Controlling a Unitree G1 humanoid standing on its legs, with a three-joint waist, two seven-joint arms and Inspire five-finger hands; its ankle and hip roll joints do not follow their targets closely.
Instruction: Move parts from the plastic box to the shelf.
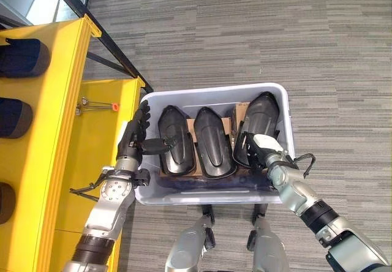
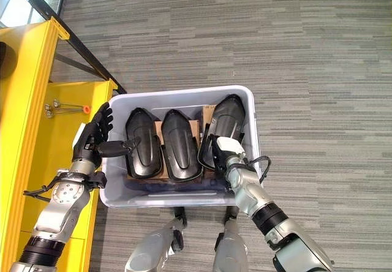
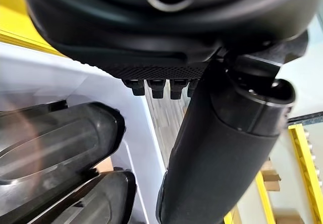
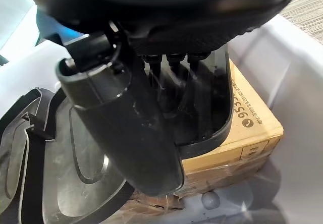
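Parts awaited in the plastic box (image 1: 283, 109)

The rightmost part (image 1: 257, 125), long axis pointing away, lies under the right robot hand (image 1: 257, 149); the left robot hand (image 1: 136, 134) is held relaxed at the box's left wall.

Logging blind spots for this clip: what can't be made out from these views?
- Right hand fingers: blend into the right-most black part in both the eye views and the right wrist view, so grasp unclear.
- Cardboard box contents: covered by the parts.
- Plastic box floor: hidden under parts and cardboard.
- Shelf: cut off by the left edge of the eye views.
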